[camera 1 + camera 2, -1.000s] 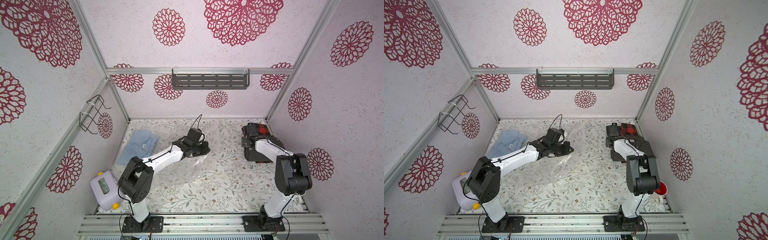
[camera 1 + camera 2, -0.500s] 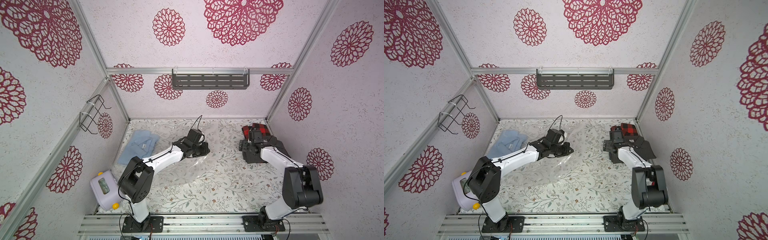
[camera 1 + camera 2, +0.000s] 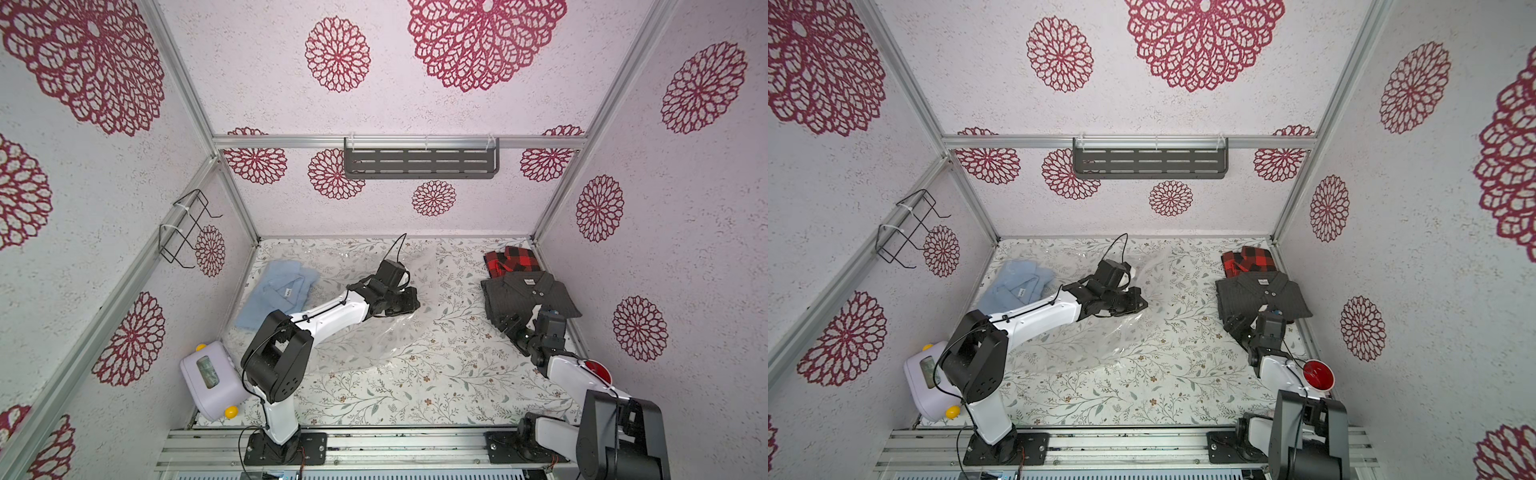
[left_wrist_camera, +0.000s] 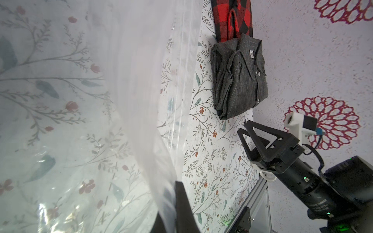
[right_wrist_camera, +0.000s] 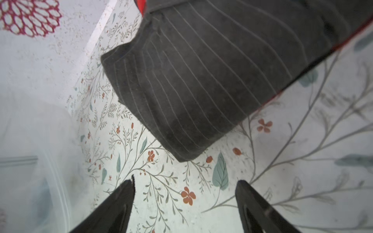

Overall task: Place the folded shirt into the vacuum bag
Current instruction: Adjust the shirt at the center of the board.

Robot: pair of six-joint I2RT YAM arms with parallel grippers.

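Grey shirt [image 3: 525, 295] lies outside, far right on bench [image 3: 415, 386] | clear bag [image 3: 374, 336] edge pinched by left hand [image 3: 413, 305] | right hand [image 5: 184, 191] spread, empty, near shirt | insertion pending

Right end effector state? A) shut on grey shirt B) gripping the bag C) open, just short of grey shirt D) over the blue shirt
C: the right end effector has its jaws apart with nothing between them, and the grey shirt lies just beyond the tips, untouched.
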